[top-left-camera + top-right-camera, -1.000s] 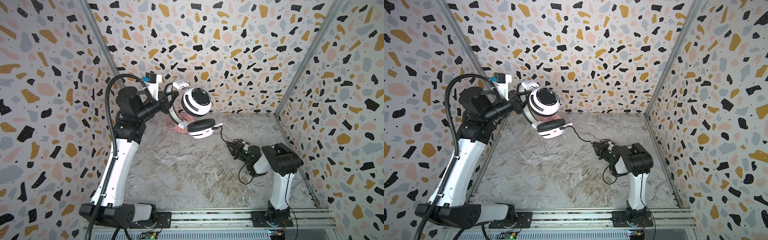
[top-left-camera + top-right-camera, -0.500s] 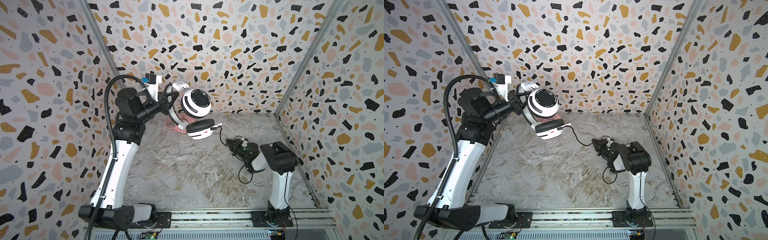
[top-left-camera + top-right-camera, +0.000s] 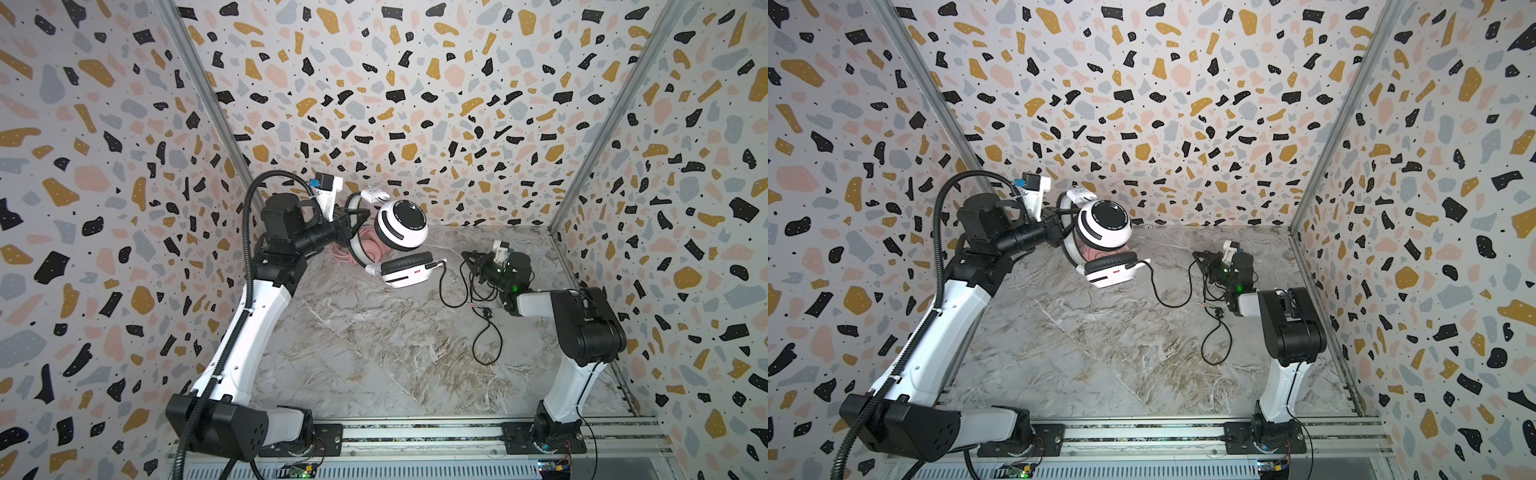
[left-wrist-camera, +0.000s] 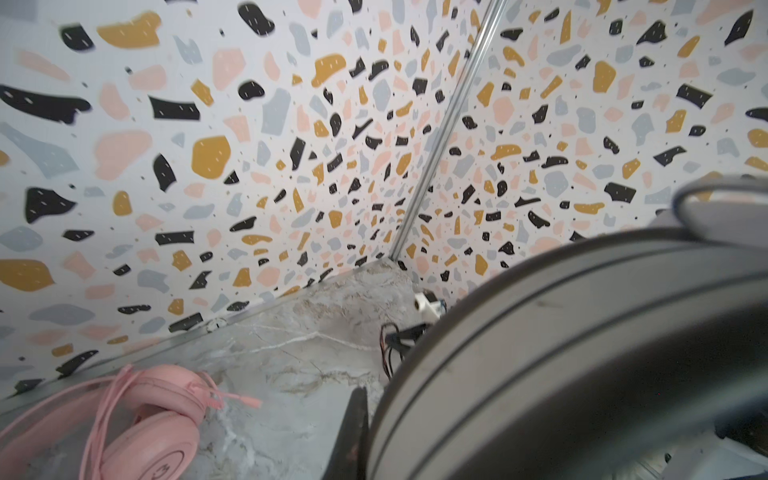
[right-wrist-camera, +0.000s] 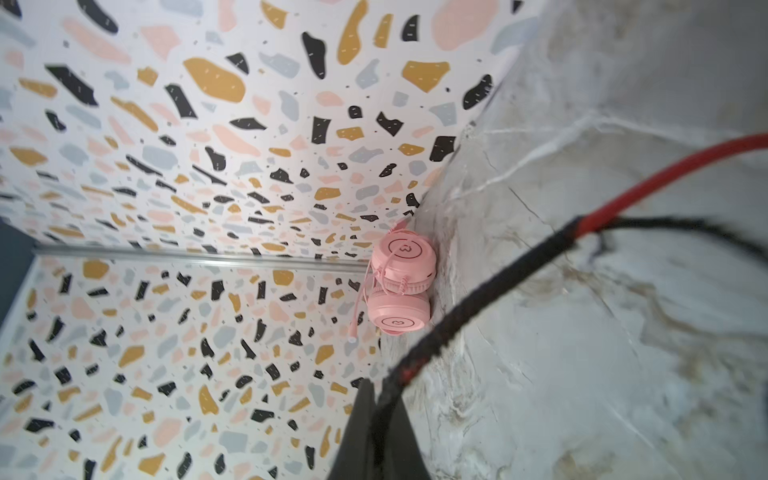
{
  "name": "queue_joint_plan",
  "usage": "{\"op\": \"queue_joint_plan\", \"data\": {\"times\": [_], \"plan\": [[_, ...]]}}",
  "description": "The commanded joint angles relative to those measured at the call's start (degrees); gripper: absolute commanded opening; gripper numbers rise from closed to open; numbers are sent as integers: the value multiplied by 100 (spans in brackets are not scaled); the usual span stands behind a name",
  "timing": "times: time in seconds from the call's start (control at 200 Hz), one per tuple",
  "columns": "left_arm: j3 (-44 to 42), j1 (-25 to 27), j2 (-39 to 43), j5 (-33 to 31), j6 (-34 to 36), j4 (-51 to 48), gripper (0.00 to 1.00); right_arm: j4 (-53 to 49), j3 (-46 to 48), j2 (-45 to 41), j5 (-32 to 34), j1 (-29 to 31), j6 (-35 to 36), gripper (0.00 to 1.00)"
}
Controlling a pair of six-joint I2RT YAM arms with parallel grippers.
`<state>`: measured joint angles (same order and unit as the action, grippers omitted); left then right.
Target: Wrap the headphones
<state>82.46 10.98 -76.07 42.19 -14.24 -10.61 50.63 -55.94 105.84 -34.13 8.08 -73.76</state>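
The white headphones [image 3: 401, 226] with black stripes and pads hang above the back left of the floor; in both top views my left gripper [image 3: 353, 220] is shut on their headband [image 4: 582, 353]. Their black cord [image 3: 451, 291] droops from the lower ear cup [image 3: 1113, 272] across to my right gripper [image 3: 469, 259], which is shut on it; the cord [image 5: 478, 307] runs out from between the pressed jaws. The rest of it lies in loops on the floor [image 3: 1214, 340]. The pink headphones [image 5: 401, 282] lie folded by the back wall, cord bundled round them, under the white pair [image 4: 153, 419].
Terrazzo-patterned walls close in the left, back and right of the marble floor [image 3: 374, 353]. Metal corner posts [image 3: 582, 178] stand at the back corners. A metal rail [image 3: 415, 432] carrying both arm bases runs along the front edge.
My right gripper has closed on the black cord and lifted it a little toward the back. The left arm and the white headphones have come down a little.
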Motion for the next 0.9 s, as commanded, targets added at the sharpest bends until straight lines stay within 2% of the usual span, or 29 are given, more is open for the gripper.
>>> {"op": "queue_joint_plan", "data": {"times": [0.0, 0.15, 0.36, 0.511, 0.616, 0.746, 0.896], "plan": [[155, 245, 122, 411, 557, -365, 0, -1754, -947, -259, -206, -181, 1533, 3], [-135, 660, 120, 312, 1055, -869, 0, -3304, -2383, -66, -271, -240, 2507, 3], [-391, 1714, -175, -671, 1194, -1004, 0, -4517, -3733, 103, -199, -98, 3294, 4], [-169, 2281, -554, -1497, 1357, -1364, 0, -4998, -4135, 22, -230, -26, 3634, 4], [64, 2502, -944, -2422, 972, -1662, 0, -5131, -4210, -145, -231, 51, 3812, 4], [62, 2672, -1350, -2740, 548, -1729, 0, -5273, -4305, -320, -243, 194, 3955, 5], [-210, 2743, -1547, -3008, 82, -1352, 0, -5111, -4149, -644, -275, 477, 3931, 4]]}}
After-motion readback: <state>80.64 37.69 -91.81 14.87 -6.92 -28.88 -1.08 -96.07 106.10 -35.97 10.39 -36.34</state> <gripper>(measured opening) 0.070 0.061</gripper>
